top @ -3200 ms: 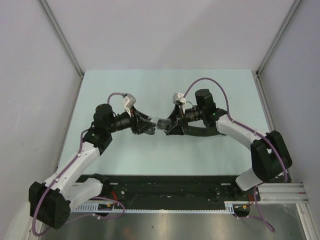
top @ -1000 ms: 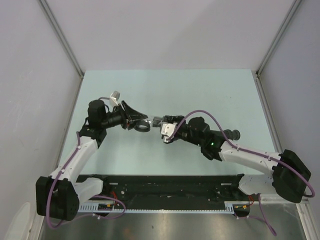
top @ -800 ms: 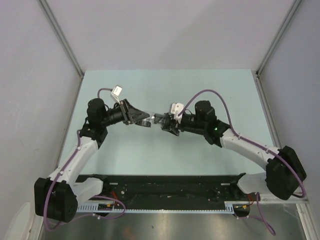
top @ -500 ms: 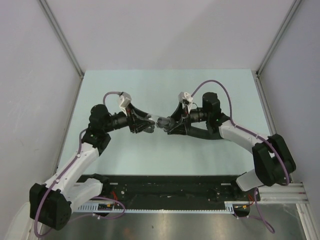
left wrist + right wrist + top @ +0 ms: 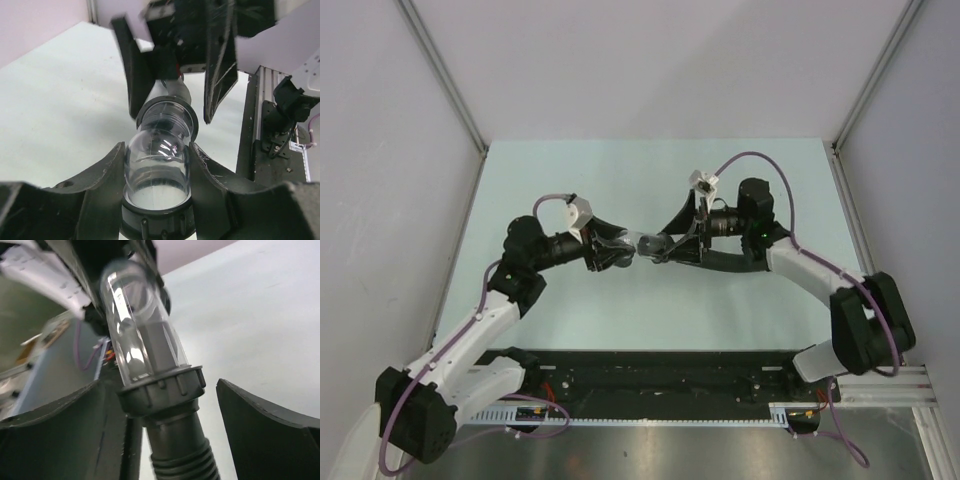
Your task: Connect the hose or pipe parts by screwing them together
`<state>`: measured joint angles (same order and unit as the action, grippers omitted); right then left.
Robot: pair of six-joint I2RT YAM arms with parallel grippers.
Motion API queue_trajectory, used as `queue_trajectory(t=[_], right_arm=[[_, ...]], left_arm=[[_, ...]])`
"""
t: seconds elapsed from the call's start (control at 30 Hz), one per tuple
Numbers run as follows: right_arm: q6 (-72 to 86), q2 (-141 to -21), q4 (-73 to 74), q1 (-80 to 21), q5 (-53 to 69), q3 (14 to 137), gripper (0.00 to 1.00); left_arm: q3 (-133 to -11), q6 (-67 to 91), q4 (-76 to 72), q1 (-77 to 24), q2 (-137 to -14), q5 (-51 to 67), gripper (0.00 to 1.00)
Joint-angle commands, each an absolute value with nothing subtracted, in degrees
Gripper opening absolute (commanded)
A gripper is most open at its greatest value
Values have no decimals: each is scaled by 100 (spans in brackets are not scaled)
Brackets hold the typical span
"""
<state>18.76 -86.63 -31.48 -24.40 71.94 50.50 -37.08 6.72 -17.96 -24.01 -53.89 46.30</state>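
Left claw (image 5: 617,251), right claw (image 5: 663,247), grey fitting (image 5: 641,243) between them

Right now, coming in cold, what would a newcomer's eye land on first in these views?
The two arms meet tip to tip above the middle of the pale table. Between them, the left gripper clamps a clear tube that runs into a dark collar and ribbed hose. The right gripper stands open, its fingers spread wide on either side of that collar.
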Motion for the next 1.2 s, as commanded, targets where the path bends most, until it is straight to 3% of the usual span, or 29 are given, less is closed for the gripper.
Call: queue_trajectory(t=[0.0,0.2,0.4,0.63,1.17], right_arm=[[-223,-7534,-1136,-2662,5311,5414,100],[-1149,-7023,-335,-2952,3922,5405,100],[-2812,-6548,-350,-4139,1796,5124,100],[-3260,-6065,-536,-4833,1293,4949,100],[-4351,-6450,-632,-5546,-404,4711,100]], left_arm=[[-3691,928,-1723,-2443,-5405,4157,0],[-3937,2447,-1731,-2426,-5642,4098,0],[-4297,4278,-1548,-2119,-5853,4262,1],[-4684,4684,-407,-1987,-5713,3736,0],[-4808,6196,-352,-1802,-5888,4377,0]])
